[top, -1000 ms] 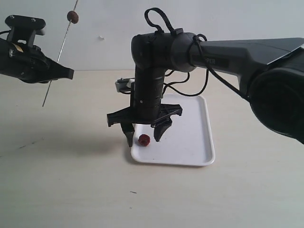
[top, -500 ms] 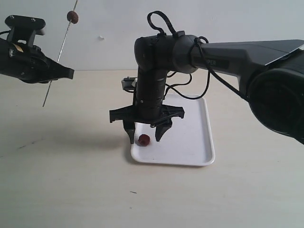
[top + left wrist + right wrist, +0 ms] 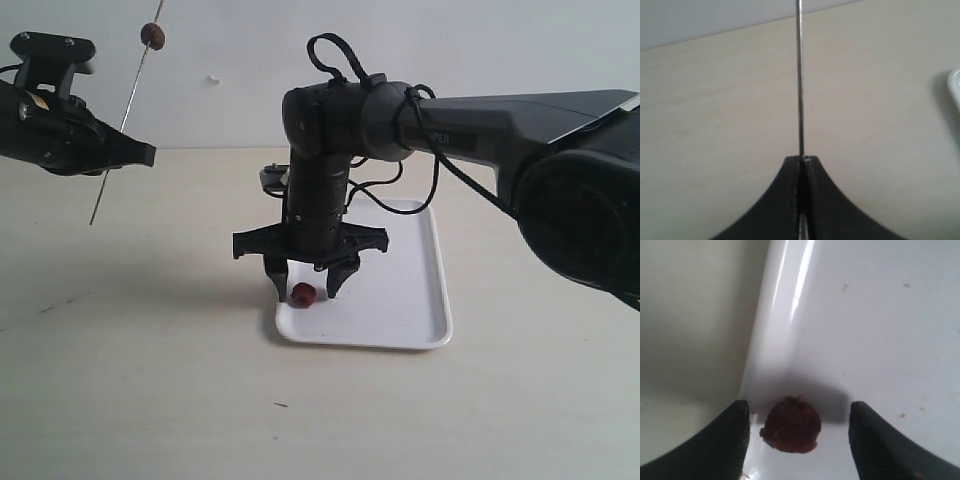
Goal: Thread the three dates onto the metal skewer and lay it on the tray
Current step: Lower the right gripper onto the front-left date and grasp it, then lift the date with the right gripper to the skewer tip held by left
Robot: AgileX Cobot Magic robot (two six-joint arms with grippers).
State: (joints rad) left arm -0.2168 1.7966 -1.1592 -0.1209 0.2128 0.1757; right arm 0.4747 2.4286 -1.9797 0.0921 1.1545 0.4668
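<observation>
One date (image 3: 791, 425), small, light, probably soft and sticky, lies on the tray (image 3: 400, 290) near its corner, between the spread fingers of your right gripper (image 3: 305, 293); pinch it gently across its middle. One more date (image 3: 153, 36) sits high on the skewer (image 3: 125, 115), a thin stiff rod clamped aloft in your left gripper (image 3: 140, 155).

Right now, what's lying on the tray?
One red-brown date lies on the tray near its corner, between the open right jaws. The right arm hides part of the tray's far edge.
</observation>
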